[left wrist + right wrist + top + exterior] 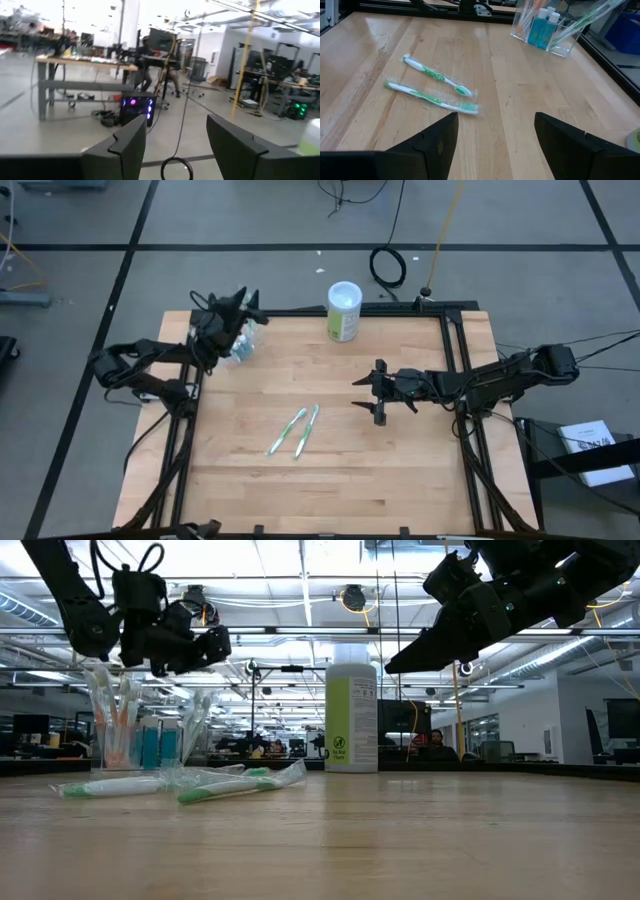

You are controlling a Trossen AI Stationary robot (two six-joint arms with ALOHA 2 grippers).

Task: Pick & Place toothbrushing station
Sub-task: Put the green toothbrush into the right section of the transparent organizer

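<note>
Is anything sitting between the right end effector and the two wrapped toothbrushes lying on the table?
Nothing visible. The right end effector hangs open above bare wood, and the two wrapped toothbrushes lie just ahead of it, unobstructed.

The table (400, 470) centre holds two wrapped toothbrushes (295, 430), blocking a low pass there. Toward ten o'clock stands the clear cup (240, 345) under the left gripper (243, 308); at twelve, the canister (344, 311). Bare wood lies from four to eight o'clock.

The left gripper (243, 307) hung at the far-left corner, jaws apparently parted; the right gripper (368, 393) hovered mid-table, open.
</note>
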